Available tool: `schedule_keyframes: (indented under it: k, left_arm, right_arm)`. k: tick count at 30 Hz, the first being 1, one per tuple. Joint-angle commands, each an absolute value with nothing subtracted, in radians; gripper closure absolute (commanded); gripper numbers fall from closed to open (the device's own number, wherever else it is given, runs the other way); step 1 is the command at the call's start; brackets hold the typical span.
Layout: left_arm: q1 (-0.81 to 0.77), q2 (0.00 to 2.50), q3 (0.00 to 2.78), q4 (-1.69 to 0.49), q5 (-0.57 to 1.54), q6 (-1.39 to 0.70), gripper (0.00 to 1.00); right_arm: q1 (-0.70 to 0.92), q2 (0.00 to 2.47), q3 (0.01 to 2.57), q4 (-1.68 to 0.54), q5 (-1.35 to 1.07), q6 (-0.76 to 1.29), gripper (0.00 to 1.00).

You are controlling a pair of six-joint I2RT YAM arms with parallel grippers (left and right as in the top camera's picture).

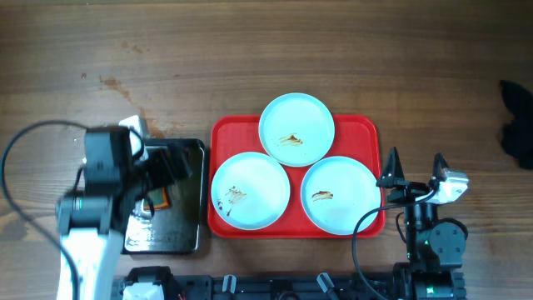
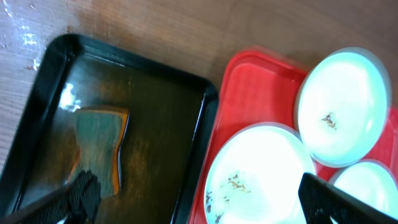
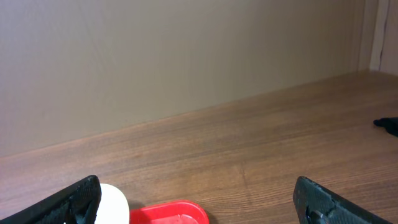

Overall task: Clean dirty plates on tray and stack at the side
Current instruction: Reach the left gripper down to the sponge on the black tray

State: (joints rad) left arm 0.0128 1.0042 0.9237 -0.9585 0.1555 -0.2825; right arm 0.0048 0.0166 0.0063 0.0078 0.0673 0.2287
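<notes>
Left wrist — probable sponge [image 2: 99, 146] in black tray [image 2: 249, 87], half-hidden overhead

Three smeared plates [image 1: 250, 190] on a red tray [image 1: 226, 133]
The tray is rectangular, round-cornered and raised at the rim, and it lies flat. The round, shallow, pale blue-white plates fill it in a triangle. The far plate [image 1: 296, 129] overhangs the far rim, and the left plate [image 1: 250, 190] and right plate [image 1: 340, 194] sit side by side nearer. Each has a small brown smear, and their rims seem to touch.
</notes>
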Motion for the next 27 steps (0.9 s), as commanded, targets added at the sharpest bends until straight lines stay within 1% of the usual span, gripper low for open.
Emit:
schedule_keyframes:
  k: [1, 5, 10, 12, 14, 18, 19, 21, 22, 23, 24, 25, 26, 27]
  left_arm:
    - [0.008, 1.17, 1.048, -1.07, 0.164, -0.27, 0.0]
    - [0.009, 1.243, 1.049, -1.073, 0.153, -0.268, 0.0]
    - [0.009, 1.255, 1.049, -1.071, 0.102, -0.259, 0.0]
    - [0.009, 1.255, 1.049, -1.07, 0.096, -0.161, 0.0]
    - [0.012, 1.255, 1.049, -1.063, 0.083, -0.165, 0.0]
    - [0.013, 1.259, 1.047, -1.079, -0.064, -0.164, 0.02]
    - [0.013, 1.259, 1.046, -1.091, -0.09, -0.164, 0.11]
    - [0.013, 1.259, 1.045, -1.105, -0.119, -0.165, 0.34]
    - [0.013, 1.261, 1.044, -1.104, -0.121, -0.165, 0.36]
    - [0.013, 1.267, 1.04, -1.1, -0.121, -0.165, 0.23]
    - [0.013, 1.275, 1.032, -1.09, -0.123, -0.168, 0.25]
    - [0.015, 1.288, 1.019, -1.074, -0.122, -0.173, 0.37]
    - [0.016, 1.304, 1.0, -1.053, -0.122, -0.189, 0.39]
    - [0.016, 1.322, 0.978, -1.03, -0.121, -0.192, 0.34]
  right_arm:
    - [0.001, 0.017, 0.005, 0.012, 0.054, 0.21, 0.0]
    - [0.001, 0.017, 0.005, 0.012, 0.054, 0.21, 0.0]
    - [0.001, 0.017, 0.005, 0.012, 0.054, 0.21, 0.0]
    - [0.001, 0.017, 0.005, 0.012, 0.054, 0.21, 0.0]
    - [0.001, 0.017, 0.005, 0.012, 0.054, 0.21, 0.0]
    - [0.001, 0.017, 0.005, 0.012, 0.054, 0.21, 0.0]
    - [0.001, 0.017, 0.005, 0.012, 0.054, 0.21, 0.0]
    - [0.001, 0.017, 0.005, 0.012, 0.054, 0.21, 0.0]
    - [0.001, 0.017, 0.005, 0.012, 0.054, 0.21, 0.0]
    - [0.001, 0.017, 0.005, 0.012, 0.054, 0.21, 0.0]
    - [0.001, 0.017, 0.005, 0.012, 0.054, 0.21, 0.0]
    - [0.001, 0.017, 0.005, 0.012, 0.054, 0.21, 0.0]
    - [0.001, 0.017, 0.005, 0.012, 0.054, 0.21, 0.0]
    - [0.001, 0.017, 0.005, 0.012, 0.054, 0.21, 0.0]
